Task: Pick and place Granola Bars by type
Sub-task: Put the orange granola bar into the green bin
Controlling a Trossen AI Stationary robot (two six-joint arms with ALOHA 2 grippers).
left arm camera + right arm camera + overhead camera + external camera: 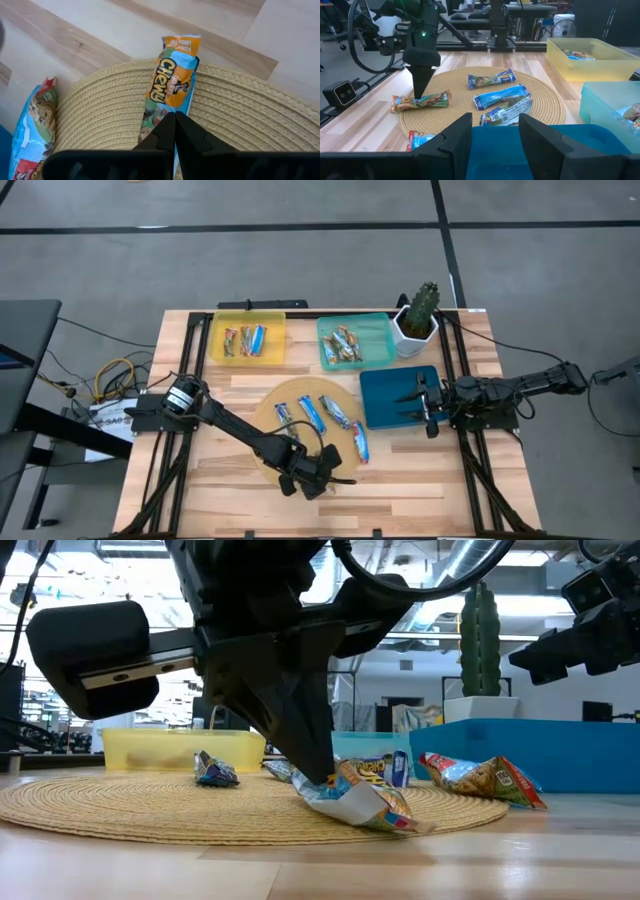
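Observation:
My left gripper [315, 473] points down at the near edge of a round woven mat [275, 405]. It is shut on an orange and blue "Chewy" granola bar [172, 75], also seen in the right wrist view [420, 101]. Several blue-and-white bars [325, 413] lie flat on the mat. More bars lie in the yellow tray [248, 338] and the teal tray [355, 340]. My right gripper [495, 120] waits open above the blue tray [395, 395]. My left gripper [175, 117] pinches the orange bar's wrapper near its middle [160, 107] between its two fingertips. It comes from above, pointing down, with the fingers across the bar. The bar [365, 802] lies on the mat, and its orange end [181, 42] reaches past the mat's edge.
A cactus in a white pot [418, 320] stands at the far right beside the teal tray. One bar [360, 442] lies at the mat's right edge, close to my left gripper. Bare wood [420, 470] lies near and right of the mat.

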